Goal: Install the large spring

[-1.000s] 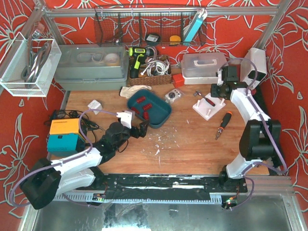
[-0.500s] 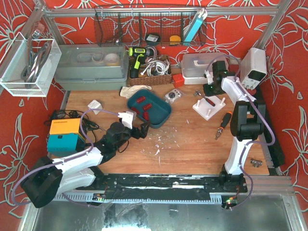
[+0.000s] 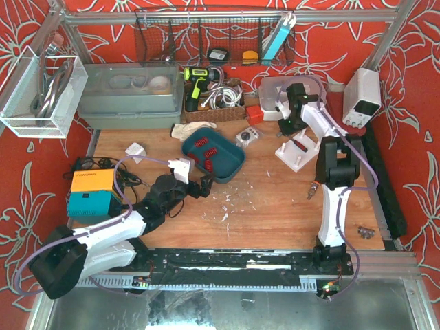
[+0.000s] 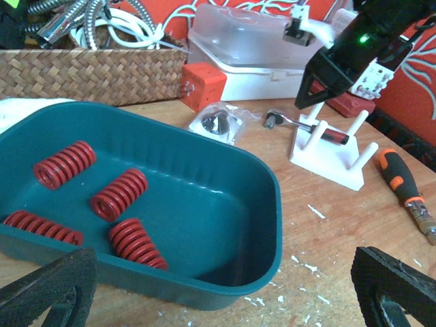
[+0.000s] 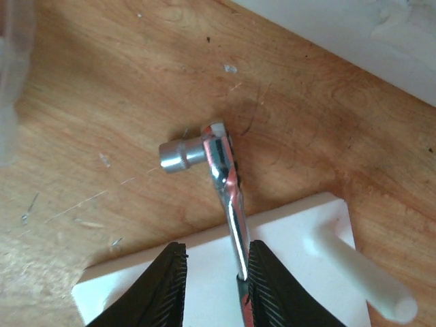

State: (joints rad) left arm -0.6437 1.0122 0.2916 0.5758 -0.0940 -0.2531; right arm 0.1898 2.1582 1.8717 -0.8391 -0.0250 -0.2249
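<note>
Several red springs (image 4: 119, 193) lie in the teal tray (image 4: 269, 197); I cannot single out the large one. My left gripper (image 4: 223, 272) stands wide open just in front of the tray's near rim, holding nothing. A white fixture (image 3: 299, 152) with upright pegs sits to the right of the tray. My right gripper (image 5: 216, 251) hangs over its far left corner, partly open. A metal ratchet (image 5: 221, 170) lies below its fingers, touching neither. In the top view the right gripper (image 3: 285, 127) points down at that spot.
A screwdriver (image 4: 402, 187) with an orange and black handle lies right of the fixture. A bagged metal part (image 4: 218, 122), an orange cube (image 4: 201, 85), a wicker basket (image 4: 88, 75) and a white lidded box (image 4: 252, 48) line the back. An orange and teal box (image 3: 91, 192) sits at the left.
The right arm has swung left, from the right of the fixture to its far left corner over the ratchet. The left arm has not moved.
</note>
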